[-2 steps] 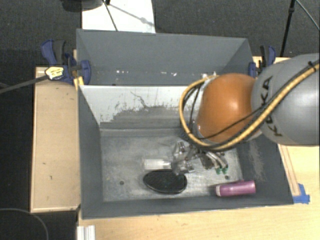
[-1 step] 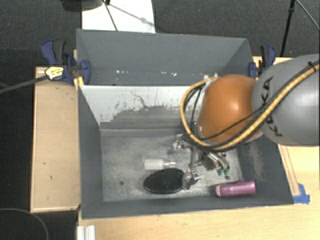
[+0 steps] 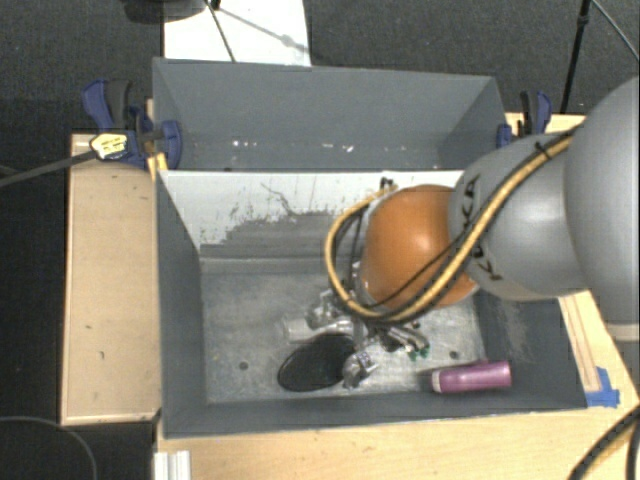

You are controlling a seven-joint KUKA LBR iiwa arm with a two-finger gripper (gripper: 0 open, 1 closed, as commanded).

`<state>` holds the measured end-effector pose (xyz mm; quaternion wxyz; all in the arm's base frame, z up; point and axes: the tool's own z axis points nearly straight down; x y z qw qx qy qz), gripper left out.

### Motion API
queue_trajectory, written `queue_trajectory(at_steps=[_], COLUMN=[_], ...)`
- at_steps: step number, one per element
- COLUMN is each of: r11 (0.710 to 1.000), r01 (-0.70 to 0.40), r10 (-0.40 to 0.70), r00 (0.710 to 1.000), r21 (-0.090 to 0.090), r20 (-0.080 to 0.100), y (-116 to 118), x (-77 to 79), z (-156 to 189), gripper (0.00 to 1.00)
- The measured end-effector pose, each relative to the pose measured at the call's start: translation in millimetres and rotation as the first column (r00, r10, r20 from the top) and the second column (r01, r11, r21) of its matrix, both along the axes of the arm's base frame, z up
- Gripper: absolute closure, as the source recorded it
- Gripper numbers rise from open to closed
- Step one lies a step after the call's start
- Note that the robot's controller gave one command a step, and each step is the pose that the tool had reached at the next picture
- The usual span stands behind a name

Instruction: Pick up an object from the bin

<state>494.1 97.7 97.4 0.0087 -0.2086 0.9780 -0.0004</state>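
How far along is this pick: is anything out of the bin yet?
Done: the hand is low in the bin, at the right end of a flat black oval object near the front wall. In hand: no grasp can be confirmed, and the oval lies on the floor. Left: gripping and lifting out. A purple cylinder lies apart to the right, untouched.

grey bin [image 3: 232,313] holds black oval pad [image 3: 310,367], purple tube [image 3: 472,376].
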Motion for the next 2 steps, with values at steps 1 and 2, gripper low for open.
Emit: queue_trajectory(at_steps=[1,2], r11=[1.0,1.0], r01=[-0.004,0.005], r10=[0.004,-0.005], r00=[1.0,1.0], r21=[0.004,-0.001], r20=[-0.002,-0.007], y=[3,8], x=[-1.1,5.4], z=[-2,151], gripper=[1.0,1.0])
